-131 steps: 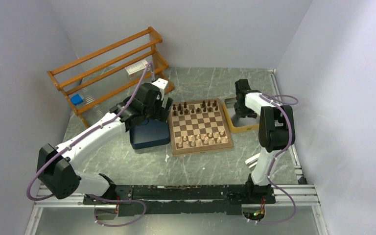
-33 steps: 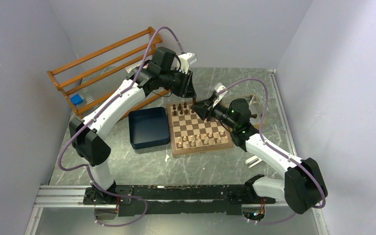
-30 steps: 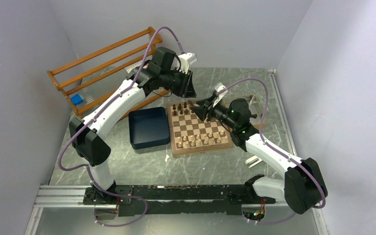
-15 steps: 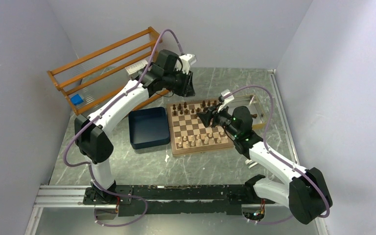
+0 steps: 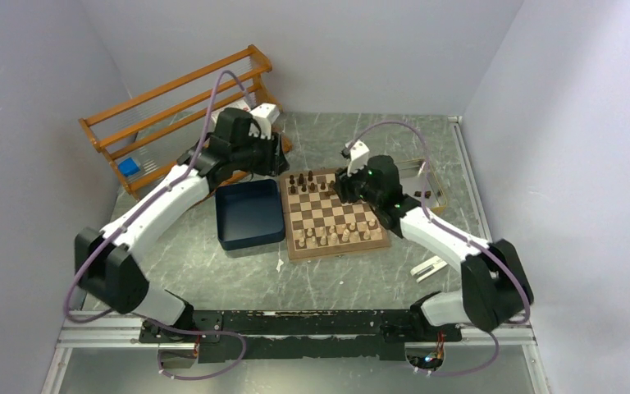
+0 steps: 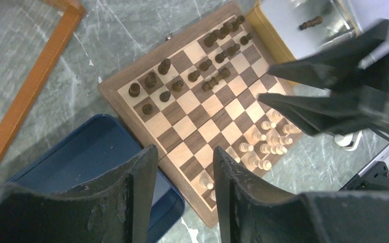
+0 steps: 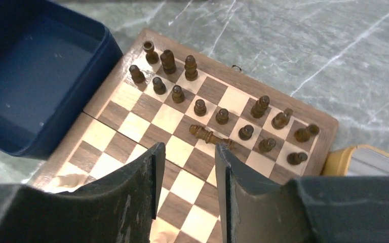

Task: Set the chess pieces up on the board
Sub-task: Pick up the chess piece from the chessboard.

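Observation:
The board lies mid-table with dark chess pieces standing on its two far rows and pale pieces on the near rows. One dark piece lies toppled on its side in front of the far rows, also seen in the left wrist view. My right gripper hovers open and empty above the board, its tips just near of that fallen piece. My left gripper is open and empty, high over the blue tray's far edge. Another dark piece lies in the yellow-rimmed tray.
A dark blue tray touches the board's left side. The yellow-rimmed tray sits at the board's far right. A wooden rack leans at the back left. A small white object lies right of the board.
My left arm reached to the board's far edge and pulled back leftward to above the blue tray, and its jaws are opening again. My right gripper swung over the board's far right part.

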{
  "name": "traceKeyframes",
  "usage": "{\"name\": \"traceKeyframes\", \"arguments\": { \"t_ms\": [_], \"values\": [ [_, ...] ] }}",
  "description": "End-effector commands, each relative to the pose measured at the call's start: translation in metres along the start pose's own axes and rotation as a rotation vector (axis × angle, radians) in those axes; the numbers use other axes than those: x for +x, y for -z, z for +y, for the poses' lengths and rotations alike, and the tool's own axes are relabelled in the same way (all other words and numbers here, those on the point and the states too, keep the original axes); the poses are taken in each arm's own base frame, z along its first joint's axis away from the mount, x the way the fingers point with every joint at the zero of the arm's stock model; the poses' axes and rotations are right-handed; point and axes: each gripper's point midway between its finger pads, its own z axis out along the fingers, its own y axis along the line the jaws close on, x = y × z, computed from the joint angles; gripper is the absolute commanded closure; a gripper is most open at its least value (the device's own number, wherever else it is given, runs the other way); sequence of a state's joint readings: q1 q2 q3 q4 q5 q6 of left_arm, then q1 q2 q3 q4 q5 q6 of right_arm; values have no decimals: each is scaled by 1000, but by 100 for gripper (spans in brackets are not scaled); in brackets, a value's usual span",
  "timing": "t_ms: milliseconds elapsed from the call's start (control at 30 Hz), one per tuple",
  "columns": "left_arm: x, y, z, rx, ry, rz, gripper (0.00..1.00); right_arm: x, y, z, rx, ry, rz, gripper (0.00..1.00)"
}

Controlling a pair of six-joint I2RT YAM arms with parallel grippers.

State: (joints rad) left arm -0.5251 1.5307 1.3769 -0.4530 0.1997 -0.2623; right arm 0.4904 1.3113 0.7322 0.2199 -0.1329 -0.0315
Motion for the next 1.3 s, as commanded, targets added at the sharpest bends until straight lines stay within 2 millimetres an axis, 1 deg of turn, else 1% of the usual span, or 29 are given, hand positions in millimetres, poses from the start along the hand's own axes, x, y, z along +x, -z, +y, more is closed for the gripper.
{"name": "traceKeyframes", "arguments": {
  "t_ms": [0, 100, 167, 200, 333, 467, 567, 700, 800, 1100, 1267],
  "values": [
    [-12, 28, 1, -26, -15, -142, 49, 19, -18, 4, -109, 181, 160, 59],
    [2, 41, 4, -34, -16, -164, 48, 33, -33, 6, -180, 253, 259, 62],
    [9, 49, 11, -66, -23, -179, 48, 38, -42, 3, -201, 299, 298, 64],
    [10, 55, 14, -83, -30, -187, 47, 45, -47, 2, -219, 335, 319, 64],
    [12, 73, 24, -142, -67, -220, 47, 56, -57, -2, -251, 422, 356, 64],
    [15, 84, 24, -140, -81, -250, 47, 70, -60, -9, -258, 478, 409, 65],
    [18, 86, 30, -169, -86, -259, 47, 76, -60, -14, -267, 503, 431, 66],
    [21, 84, 33, -180, -89, -254, 47, 75, -59, -15, -294, 537, 418, 67],
    [23, 83, 34, -180, -91, -248, 46, 76, -60, -20, -296, 552, 415, 67],
    [27, 78, 35, -179, -92, -232, 47, 83, -65, -25, -313, 590, 431, 65],
    [26, 80, 37, -194, -93, -237, 47, 92, -69, -28, -330, 589, 459, 65]
  ]
}}
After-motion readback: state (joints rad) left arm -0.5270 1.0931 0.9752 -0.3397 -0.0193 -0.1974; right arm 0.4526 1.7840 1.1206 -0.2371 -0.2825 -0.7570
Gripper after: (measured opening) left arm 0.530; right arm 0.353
